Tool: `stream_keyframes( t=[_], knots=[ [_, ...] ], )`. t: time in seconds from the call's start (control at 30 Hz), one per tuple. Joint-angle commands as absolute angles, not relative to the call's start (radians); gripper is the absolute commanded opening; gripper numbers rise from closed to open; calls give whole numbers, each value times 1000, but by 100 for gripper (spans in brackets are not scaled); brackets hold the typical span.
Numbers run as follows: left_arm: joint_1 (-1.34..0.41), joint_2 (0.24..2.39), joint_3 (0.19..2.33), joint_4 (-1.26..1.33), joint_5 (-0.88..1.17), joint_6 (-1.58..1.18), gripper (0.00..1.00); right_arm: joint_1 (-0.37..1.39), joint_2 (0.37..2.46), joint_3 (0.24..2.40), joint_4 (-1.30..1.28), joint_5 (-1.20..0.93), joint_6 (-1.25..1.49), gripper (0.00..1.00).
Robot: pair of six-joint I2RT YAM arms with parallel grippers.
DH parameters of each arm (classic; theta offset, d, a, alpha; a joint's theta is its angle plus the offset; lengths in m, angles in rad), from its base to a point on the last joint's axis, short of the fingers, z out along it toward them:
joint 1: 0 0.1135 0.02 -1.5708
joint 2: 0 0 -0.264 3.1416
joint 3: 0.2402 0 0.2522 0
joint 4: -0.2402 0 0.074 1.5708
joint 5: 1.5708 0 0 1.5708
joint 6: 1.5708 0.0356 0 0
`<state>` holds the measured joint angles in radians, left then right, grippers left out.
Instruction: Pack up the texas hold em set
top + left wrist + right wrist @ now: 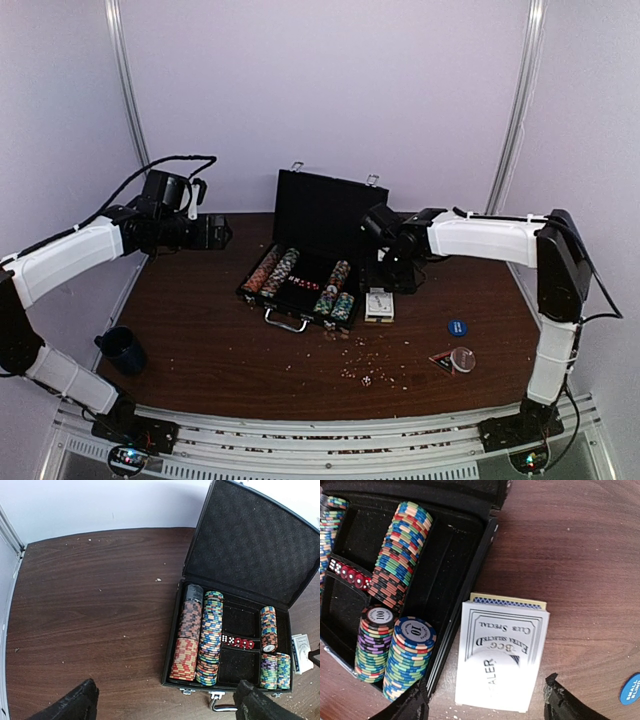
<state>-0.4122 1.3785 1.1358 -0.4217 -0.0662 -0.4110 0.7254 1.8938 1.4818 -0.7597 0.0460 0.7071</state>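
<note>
**Chips are in; deck, buttons and lid remain**

You are well into the packing but not done. The case (pixel 318 210) sits at the middle of the surface (pixel 200 340) with its lid standing open. Rows of chips (pixel 210 635) fill the outer slots on both sides, except the back half of the far-right one, and a strip of red dice (pixel 238 642) lies across the middle. The centre compartments around the dice look empty, so I judge that is where the loose pieces go.

The deck (pixel 502 655) lies flat on the surface just beside the case's right wall, outside it. Further right, well apart from the case, you have a blue button (pixel 457 327) and a clear disc (pixel 463 358) with a small dark piece beside it. A lone die (pixel 366 380) lies nearer the arms.

Your right tool (pixel 485 697) hangs over the deck with its jaws apart, one on each side of the near end, and grips nothing. Your left tool (pixel 222 233) is raised left of the case, spread wide and empty.

Left to do, as I read it: deck in, buttons and die in, lid down.
</note>
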Motion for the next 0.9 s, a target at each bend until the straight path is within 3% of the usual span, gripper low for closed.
stream_keyframes(
  t=[0.0, 0.63, 0.87],
  knots=[
    [-411, 1347, 1102, -377, -60, -446, 98, 749, 1955, 1559, -820, 105, 683, 76],
    [-411, 1307, 1076, -360, -72, -476, 98, 805, 2050, 1555, -828, 162, 689, 63],
    [-411, 1301, 1085, -372, -78, -470, 98, 804, 2044, 1533, -828, 185, 711, 64]
  ],
)
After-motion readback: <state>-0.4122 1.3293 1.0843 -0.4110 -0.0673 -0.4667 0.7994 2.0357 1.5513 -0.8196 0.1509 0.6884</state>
